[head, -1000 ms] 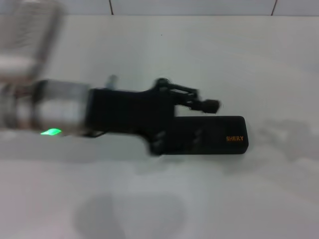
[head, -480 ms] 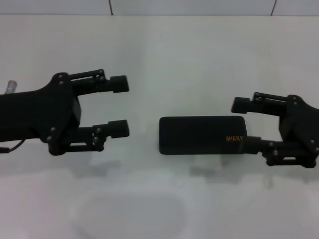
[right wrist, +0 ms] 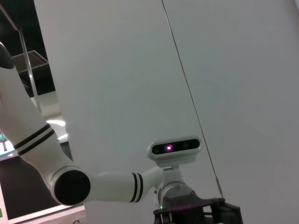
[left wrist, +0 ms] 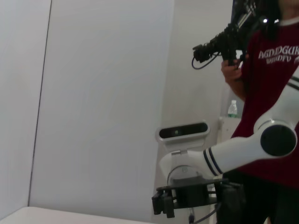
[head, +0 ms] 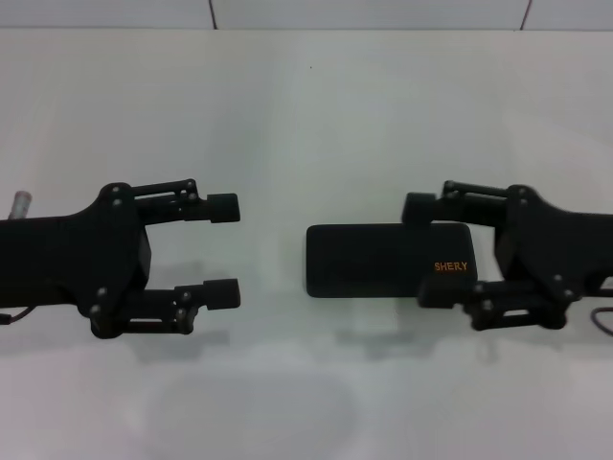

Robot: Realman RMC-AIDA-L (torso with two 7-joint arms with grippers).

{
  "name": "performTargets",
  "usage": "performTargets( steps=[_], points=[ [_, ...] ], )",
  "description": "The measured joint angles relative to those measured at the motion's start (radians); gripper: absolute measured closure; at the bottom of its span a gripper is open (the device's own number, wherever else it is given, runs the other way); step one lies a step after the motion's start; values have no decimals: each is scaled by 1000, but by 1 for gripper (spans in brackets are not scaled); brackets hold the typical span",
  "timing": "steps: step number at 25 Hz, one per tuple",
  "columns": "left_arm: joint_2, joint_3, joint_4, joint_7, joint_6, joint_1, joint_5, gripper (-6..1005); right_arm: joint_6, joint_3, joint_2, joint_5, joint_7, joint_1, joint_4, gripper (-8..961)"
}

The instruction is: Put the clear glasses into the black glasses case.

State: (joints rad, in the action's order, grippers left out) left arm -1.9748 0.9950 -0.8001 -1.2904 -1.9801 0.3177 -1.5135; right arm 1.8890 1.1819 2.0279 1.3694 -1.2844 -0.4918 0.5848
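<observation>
From the head camera, the black glasses case (head: 388,260) lies shut and flat on the white table (head: 306,105), its orange lettering at the end nearest the right gripper (head: 427,250). That gripper has closed in on the case over the last half second: its two fingers, spread apart, now hover well above the lettered end, one finger (head: 436,206) just past the far edge of the case and the other along its near edge as seen from above. The left gripper (head: 222,249) hangs well clear of the case's plain end, fingers wide open and holding nothing; it has slid a little toward the near side of the table. The clear glasses cannot be seen anywhere on the table. With the lid down, they may already be inside the case, so the right gripper may be coming in only to steady or handle the shut case, but that is a guess.

The left wrist camera looks across at the right arm (left wrist: 243,151), white with black bands, and at a person in a dark red shirt (left wrist: 275,93) standing behind it; neither the case nor the glasses shows here.

The right wrist camera shows only the left arm (right wrist: 107,184) against a pale wall, with nothing of the task in sight.
</observation>
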Motion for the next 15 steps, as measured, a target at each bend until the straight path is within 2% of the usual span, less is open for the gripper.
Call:
performTargets(
  steps=[4,15],
  points=[
    [-4,-15,-2,41,-2,-4,-22,254,-22,51,0,-36,3,1,7,169],
    [5,-21,8,42,-1,5,-51,252,-29,54,0,-44,-2,-10,7,169]
  ],
)
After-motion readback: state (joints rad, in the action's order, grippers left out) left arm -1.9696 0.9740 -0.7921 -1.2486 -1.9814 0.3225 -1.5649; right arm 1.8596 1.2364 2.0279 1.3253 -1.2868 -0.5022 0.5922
